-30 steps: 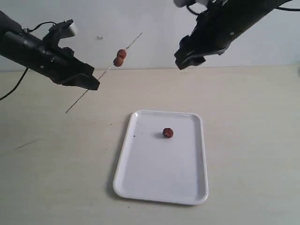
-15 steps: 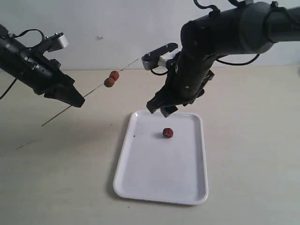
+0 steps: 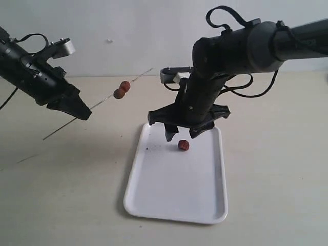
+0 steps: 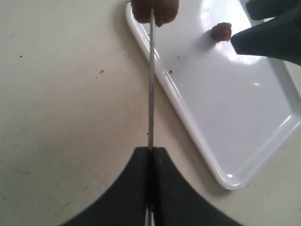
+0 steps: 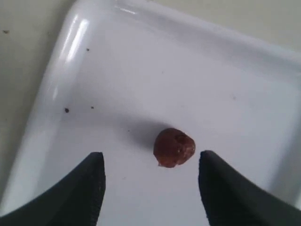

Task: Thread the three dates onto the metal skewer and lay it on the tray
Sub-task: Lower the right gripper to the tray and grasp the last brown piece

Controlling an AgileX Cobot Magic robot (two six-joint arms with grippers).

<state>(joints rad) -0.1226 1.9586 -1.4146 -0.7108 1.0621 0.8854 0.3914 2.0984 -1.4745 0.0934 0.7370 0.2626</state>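
Observation:
My left gripper [image 3: 82, 114] [image 4: 151, 149] is shut on the metal skewer [image 3: 102, 101] [image 4: 151, 80], holding it slanted in the air left of the tray. Two dates [image 3: 122, 89] [image 4: 155, 9] sit threaded side by side on the skewer's upper half. The third date [image 3: 183, 145] [image 5: 173, 147] [image 4: 221, 32] lies loose on the white tray [image 3: 154, 195] [image 5: 225, 75] [image 4: 244, 117], near its far end. My right gripper [image 3: 180, 135] [image 5: 150, 160] hangs open just above that date, one finger on each side of it, not touching it.
The tray lies on a plain beige tabletop [image 3: 61, 195]. A few dark specks [image 3: 147, 149] mark the tray near its left rim. A pale wall stands behind the table.
The right arm has come down from high at the back and turned until its open fingers straddle the loose date. The left gripper lowered the skewer a little, then held still.

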